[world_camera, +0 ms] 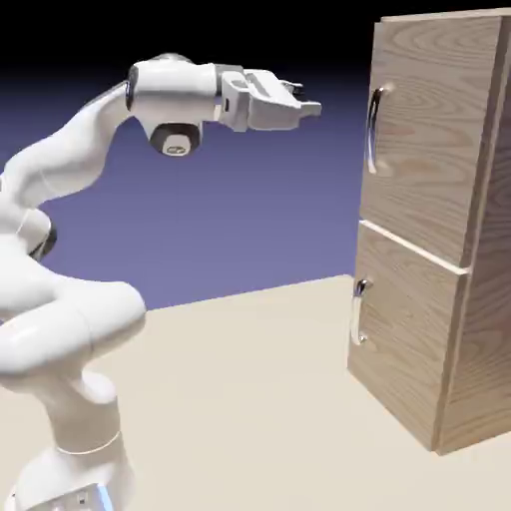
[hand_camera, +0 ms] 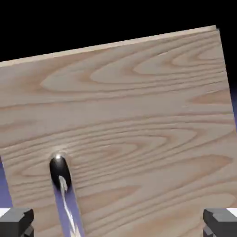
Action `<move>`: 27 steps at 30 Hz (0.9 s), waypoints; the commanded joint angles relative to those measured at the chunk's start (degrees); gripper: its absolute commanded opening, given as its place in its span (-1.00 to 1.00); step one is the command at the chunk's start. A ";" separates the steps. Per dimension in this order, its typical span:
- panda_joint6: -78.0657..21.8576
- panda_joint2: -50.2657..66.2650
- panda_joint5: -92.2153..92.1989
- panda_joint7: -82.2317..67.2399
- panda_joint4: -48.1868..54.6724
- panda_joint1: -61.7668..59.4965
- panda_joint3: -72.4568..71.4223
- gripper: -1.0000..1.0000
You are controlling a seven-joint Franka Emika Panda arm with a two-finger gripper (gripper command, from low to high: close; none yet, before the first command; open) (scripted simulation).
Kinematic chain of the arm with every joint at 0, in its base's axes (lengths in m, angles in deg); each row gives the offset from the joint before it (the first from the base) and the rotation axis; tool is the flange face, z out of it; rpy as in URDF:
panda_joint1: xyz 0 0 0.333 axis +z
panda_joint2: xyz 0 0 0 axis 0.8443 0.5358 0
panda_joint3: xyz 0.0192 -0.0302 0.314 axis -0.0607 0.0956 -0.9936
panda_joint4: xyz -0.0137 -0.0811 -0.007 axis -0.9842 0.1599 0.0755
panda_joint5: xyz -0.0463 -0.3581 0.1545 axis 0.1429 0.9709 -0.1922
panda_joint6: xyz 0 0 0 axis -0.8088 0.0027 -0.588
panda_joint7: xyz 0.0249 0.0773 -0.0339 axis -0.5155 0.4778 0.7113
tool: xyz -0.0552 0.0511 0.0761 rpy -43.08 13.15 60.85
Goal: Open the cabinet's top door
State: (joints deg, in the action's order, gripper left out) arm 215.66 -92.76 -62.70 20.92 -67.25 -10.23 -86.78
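Upper right of the exterior view: the top door (world_camera: 429,130) stood closed on the cabinet (world_camera: 490,240), and I saw its long curved handle (world_camera: 373,130) near the door's left edge.
Gripper: upper middle of the same frame, I had the gripper (world_camera: 306,99) pointing right at the door, well apart from the handle.
Fingers: in the hand view the tips sat at lower left and lower right, spread wide, released, with nothing grasped.
Lower door: only the exterior view gave me the lower door (world_camera: 399,329), at the lower right, closed, with its smaller handle (world_camera: 356,311) near its left edge.
Arm: only the exterior view showed me the white arm (world_camera: 65,160), rising from lower left across to upper middle.
Door face: the hand view filled most of its frame with wood grain, and gave me the top edge slanting up from left to right, closer than the exterior view did.
Handle, hand view: I had its rounded upper end at lower left, dark in front, the bar running down and out through the bottom edge.
Cut off: the exterior view lost part of the cabinet's side at the right edge and the bottom of the arm's base (world_camera: 75,479) at lower left.
Hard to make out: the reflective bar blended into blue-violet in my hand view.
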 commanded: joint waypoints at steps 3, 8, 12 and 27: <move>-2.42 -3.86 -7.48 -2.58 1.42 -4.93 -3.24 0.00; -6.46 -10.29 -19.94 -6.88 3.78 -13.15 -8.63 0.00; -8.80 -14.02 -27.17 -9.38 5.16 -17.92 -11.76 0.00; -29.83 -7.72 -37.37 -25.28 -1.95 -18.64 -8.02 -1.00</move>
State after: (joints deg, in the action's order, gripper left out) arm 185.78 -100.48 -100.13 -4.39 -69.19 -28.87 -94.81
